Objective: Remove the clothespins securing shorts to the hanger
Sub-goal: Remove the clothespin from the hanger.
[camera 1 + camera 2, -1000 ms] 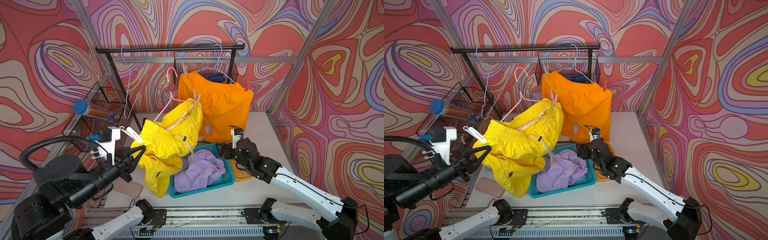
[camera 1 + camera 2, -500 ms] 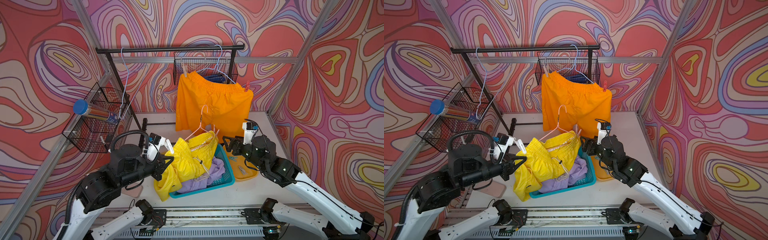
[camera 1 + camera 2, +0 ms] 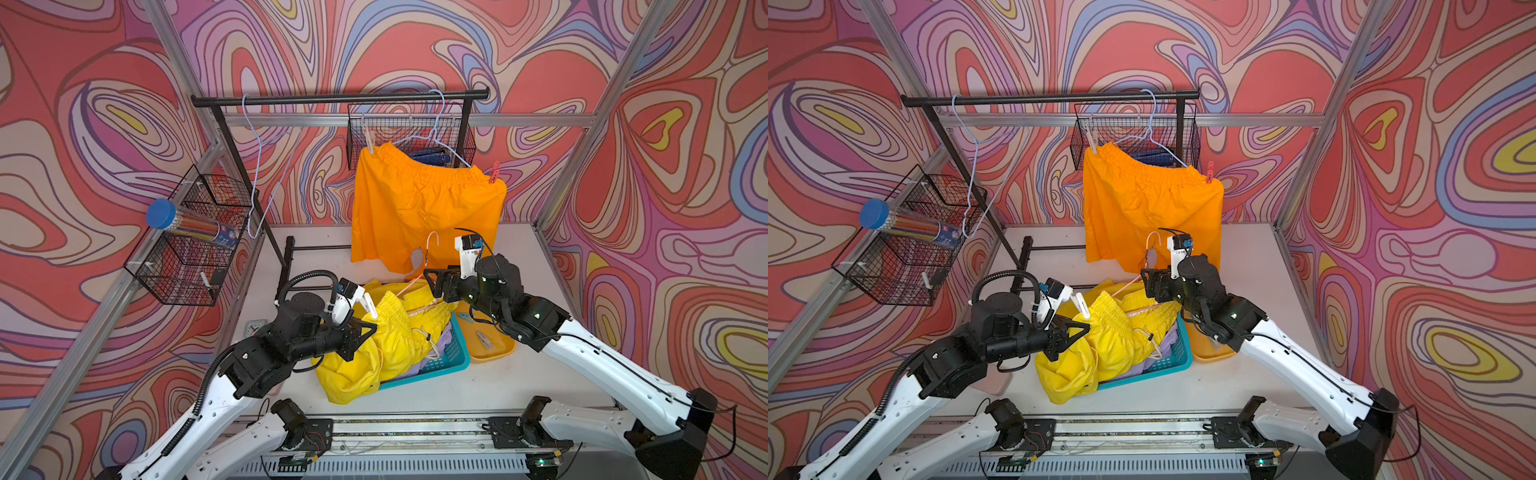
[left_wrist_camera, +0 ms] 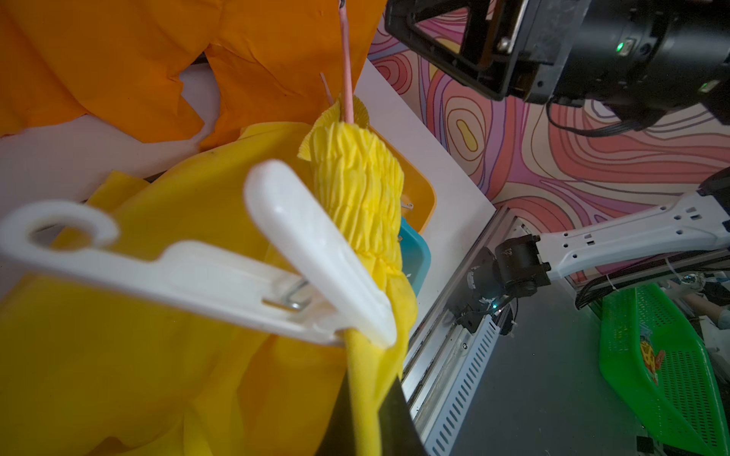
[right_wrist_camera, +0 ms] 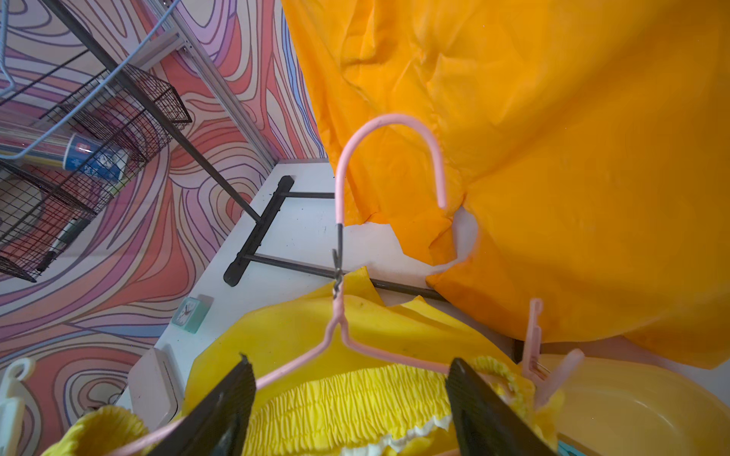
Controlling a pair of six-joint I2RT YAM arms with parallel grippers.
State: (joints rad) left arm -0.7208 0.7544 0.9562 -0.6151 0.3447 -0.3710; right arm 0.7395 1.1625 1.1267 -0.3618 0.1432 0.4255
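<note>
Overhead, in both top views, the left gripper point(image 3: 366, 332) is clamped tight on a fold of the yellow shorts point(image 3: 395, 336). They sag partly into the teal basket point(image 3: 451, 361) and partly over its rim onto the table point(image 3: 457, 395). A white clothespin point(image 3: 368, 306) stands up from their waistband just above that gripper. The right gripper point(image 3: 435, 282) hangs with its jaws wide apart at the far end of the waistband, by the pink hanger point(image 3: 428, 253) (its hook pokes up in front of the orange shorts point(image 3: 424, 208)). Those hang from a pale blue hanger point(image 3: 435, 132) on the black rail point(image 3: 340, 97), pinned by a beige clothespin point(image 3: 369, 143) at one corner and a red clothespin point(image 3: 494, 173) at the other. A strip of the lilac shorts point(image 3: 1165, 340) shows in the basket under the yellow.

From the left wrist, the white clothespin point(image 4: 276, 272) bites the bunched yellow waistband, and the cloth runs down between the gripper's dark fingers point(image 4: 333, 430), pinched flat.

From the right wrist, the two black fingers point(image 5: 233, 398) stand far apart, straddling the hanger's shoulders and the waistband. Whether they touch the wire I cannot tell. A pink clothespin point(image 5: 533, 355) is clipped at the waistband's end, beside the yellow tray point(image 5: 632, 414).
</note>
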